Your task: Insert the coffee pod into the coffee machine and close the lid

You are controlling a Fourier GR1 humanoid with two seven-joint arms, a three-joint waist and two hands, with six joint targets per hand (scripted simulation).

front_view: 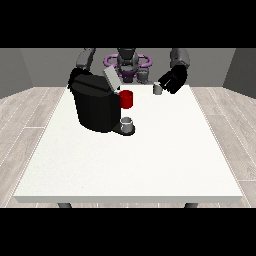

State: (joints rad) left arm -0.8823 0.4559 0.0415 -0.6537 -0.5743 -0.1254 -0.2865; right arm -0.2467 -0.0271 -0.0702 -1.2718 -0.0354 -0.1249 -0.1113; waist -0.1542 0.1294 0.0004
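We judge insertion pending: hand at view's right curls round the coffee pod; coffee machine lid stands open.

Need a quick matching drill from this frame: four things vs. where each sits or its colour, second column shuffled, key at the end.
Things:
1. coffee machine
2. red cup
3. grey cup
4. coffee pod

Place or colour:
A. at the hand at the view's right
B. black, on the table's left part, lid raised
C. on the machine's base, low at the front
D. beside the machine's upper right edge

Pairs: 1-B, 2-D, 3-C, 4-A
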